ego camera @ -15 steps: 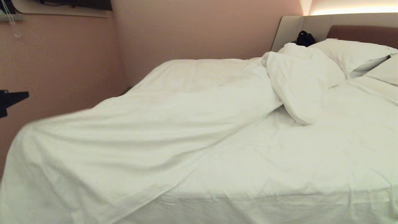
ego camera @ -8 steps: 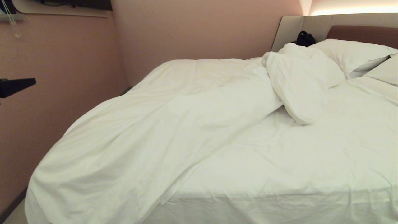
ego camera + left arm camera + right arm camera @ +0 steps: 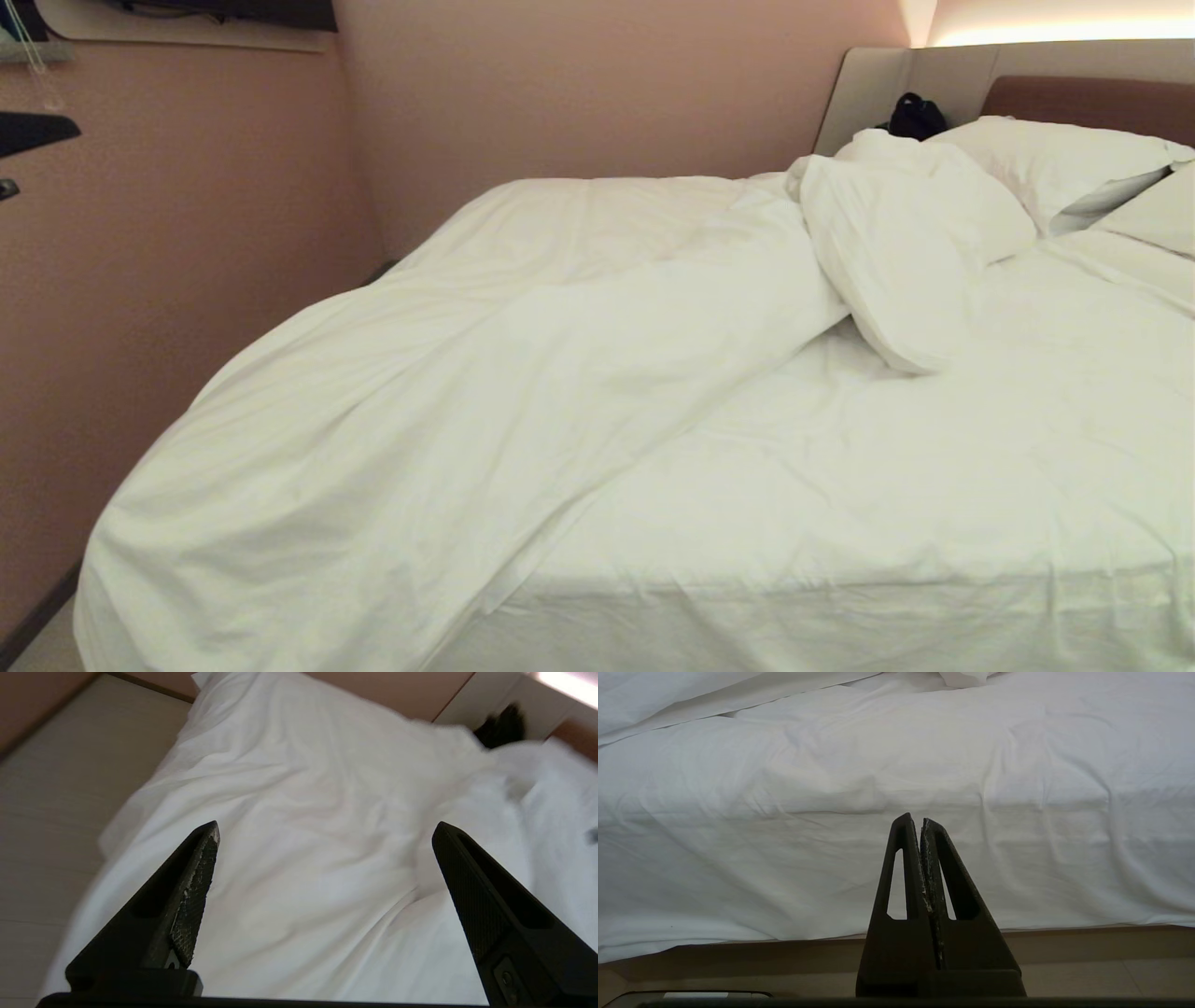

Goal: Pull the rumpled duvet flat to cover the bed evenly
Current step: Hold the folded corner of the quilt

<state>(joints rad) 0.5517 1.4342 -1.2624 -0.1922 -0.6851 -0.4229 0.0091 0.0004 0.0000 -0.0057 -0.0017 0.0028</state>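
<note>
The wide low bed with white-sheeted mattress (image 3: 840,523) fills the room from the near edge to the padded beige and brown headboard (image 3: 1074,93) at far right. On it lies the thick, puffy white duvet in a creased cotton cover (image 3: 448,411), gathered on the robot's left half: its long axis runs diagonally from the near-left corner, where it drapes over the side toward the floor, up to a bunched end by the plump white pillows (image 3: 1055,163). The right half of the mattress shows bare sheet.

The left gripper (image 3: 327,828) hangs high above the draped corner, jaws spread wide, holding nothing. The right gripper (image 3: 921,823) is parked low at the mattress's near side, jaws pressed together and empty.

Step in hand, judged: between pulls, cloth released. The next move likely calls for gripping the duvet's inner edge and drawing it rightward across the bare sheet.
</note>
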